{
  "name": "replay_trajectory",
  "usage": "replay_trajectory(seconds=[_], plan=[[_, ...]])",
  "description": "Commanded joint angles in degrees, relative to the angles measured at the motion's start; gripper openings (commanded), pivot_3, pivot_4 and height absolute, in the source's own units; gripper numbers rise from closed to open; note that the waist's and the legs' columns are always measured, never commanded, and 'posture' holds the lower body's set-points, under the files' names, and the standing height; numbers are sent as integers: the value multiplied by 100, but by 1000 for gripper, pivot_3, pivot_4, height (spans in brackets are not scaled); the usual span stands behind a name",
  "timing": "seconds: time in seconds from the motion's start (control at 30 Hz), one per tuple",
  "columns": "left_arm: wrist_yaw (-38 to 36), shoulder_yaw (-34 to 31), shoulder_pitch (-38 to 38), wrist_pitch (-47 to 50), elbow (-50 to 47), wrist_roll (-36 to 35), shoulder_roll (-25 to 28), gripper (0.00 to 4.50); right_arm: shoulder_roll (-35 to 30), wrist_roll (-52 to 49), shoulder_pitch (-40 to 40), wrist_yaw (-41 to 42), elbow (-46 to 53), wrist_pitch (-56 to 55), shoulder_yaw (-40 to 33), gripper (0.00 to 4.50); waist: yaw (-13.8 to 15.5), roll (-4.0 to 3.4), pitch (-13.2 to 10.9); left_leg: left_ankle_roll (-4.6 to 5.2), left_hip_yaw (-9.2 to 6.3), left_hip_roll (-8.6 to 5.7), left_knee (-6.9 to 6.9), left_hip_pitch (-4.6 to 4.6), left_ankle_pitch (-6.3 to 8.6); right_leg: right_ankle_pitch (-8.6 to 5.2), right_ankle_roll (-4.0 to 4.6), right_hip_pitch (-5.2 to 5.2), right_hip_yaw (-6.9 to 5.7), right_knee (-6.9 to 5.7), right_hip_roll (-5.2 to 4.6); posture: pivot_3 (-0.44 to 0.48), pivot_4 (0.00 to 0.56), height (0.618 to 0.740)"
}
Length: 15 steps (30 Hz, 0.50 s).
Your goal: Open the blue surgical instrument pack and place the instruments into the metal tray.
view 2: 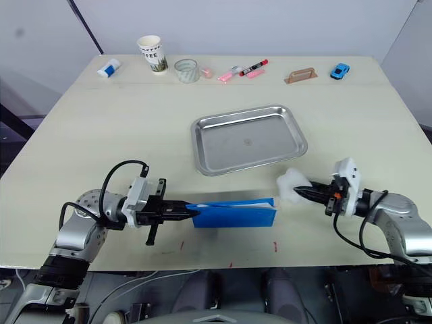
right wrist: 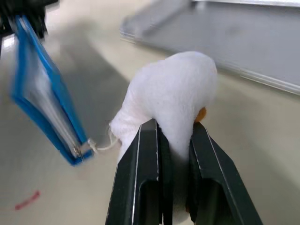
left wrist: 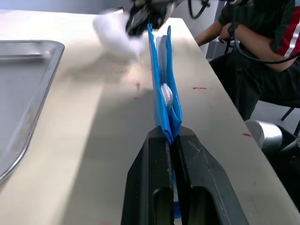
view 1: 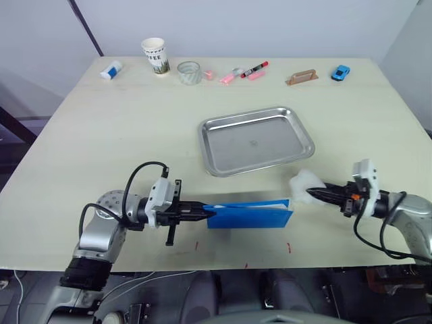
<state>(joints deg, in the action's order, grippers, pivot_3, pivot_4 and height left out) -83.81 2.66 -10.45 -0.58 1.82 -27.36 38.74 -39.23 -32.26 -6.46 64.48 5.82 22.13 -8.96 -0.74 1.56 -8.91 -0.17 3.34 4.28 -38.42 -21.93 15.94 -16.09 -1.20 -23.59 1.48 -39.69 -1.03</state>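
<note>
The left gripper (view 1: 208,215) is pinching the left end of the blue pack (view 1: 250,214), fingers clamped tight on the fabric, holding it up on edge near the front of the table (view 1: 101,135) so it is staying put. Over on the right, the right gripper (view 1: 312,194) is squeezing a white plush toy (view 1: 303,182), which is hanging by a thin cord off the pack's right end, probably the zipper pull, so tugging it should be opening the pouch. The metal tray (view 1: 256,140) is sitting just beyond, bare and waiting. White lining is peeking out along the pack's top edge.
</note>
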Motion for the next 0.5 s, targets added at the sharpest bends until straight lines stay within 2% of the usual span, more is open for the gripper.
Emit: replay_trajectory(seconds=[0.03, 0.2, 0.27, 0.5], plan=[[13, -58, -11, -90, 26, 122, 93, 0, -61, -494, 198, 62, 453, 65, -479, 60, 5, 0, 0, 0, -1, 0, 0, -1, 0, 0, 0, 0, -1, 0, 0, 0, 150, 725], [41, 0, -41, -144, 17, 204, 79, 0, -191, -992, 503, 138, 792, 283, -917, 60, 2, 0, 0, 0, 0, 0, 1, 0, 0, 0, 0, 0, 1, 1, 0, 0, 150, 725], [68, 19, -67, -104, -20, 193, 59, 0, -263, -1477, 549, 109, 970, 581, -1191, 60, 6, 0, 0, 0, -2, 0, 1, 0, 0, 0, 0, 1, -1, 0, 0, 0, 150, 725], [36, 80, -141, -93, 33, 219, 15, 0, -127, -2580, 301, -430, 1553, 1181, -1473, 60, 7, 0, 0, 0, -3, 0, 1, -1, 0, 0, 0, 1, -1, 0, 0, 0, 150, 725]])
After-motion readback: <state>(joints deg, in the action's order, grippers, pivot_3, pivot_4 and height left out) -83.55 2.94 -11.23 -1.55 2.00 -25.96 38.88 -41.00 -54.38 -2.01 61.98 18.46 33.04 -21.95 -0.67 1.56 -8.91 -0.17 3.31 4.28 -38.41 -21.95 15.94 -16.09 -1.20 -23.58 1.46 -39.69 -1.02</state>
